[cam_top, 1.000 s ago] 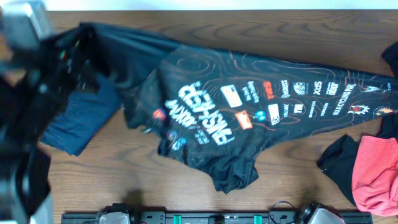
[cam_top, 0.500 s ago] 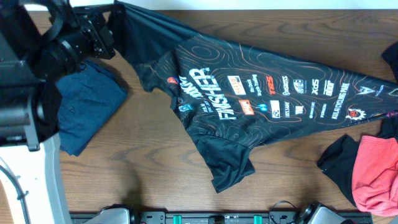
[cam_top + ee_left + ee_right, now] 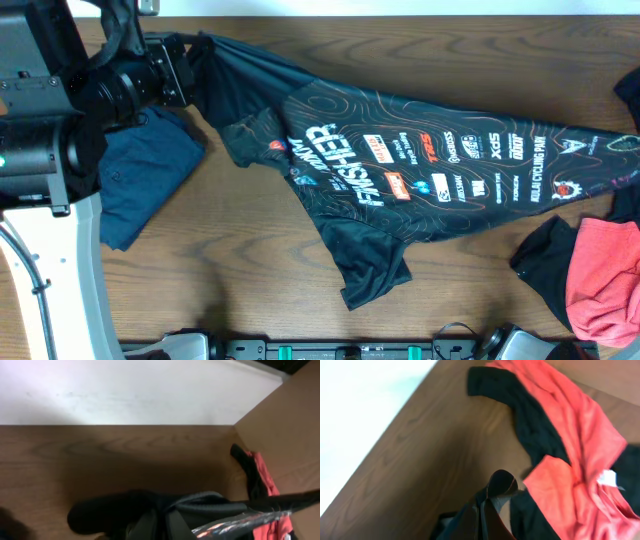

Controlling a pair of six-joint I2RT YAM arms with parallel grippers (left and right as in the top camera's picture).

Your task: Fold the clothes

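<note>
Left gripper and right gripper each pinch one end of the jersey, likely to stretch it flat for folding.

place: robot lab bench | evid: wood table, white wall, mounted arm

L arm sits over the worktop's far-left corner, L gripper pinched tight on the jersey. R gripper clamped on a jersey fold too, fingers together.
</note>
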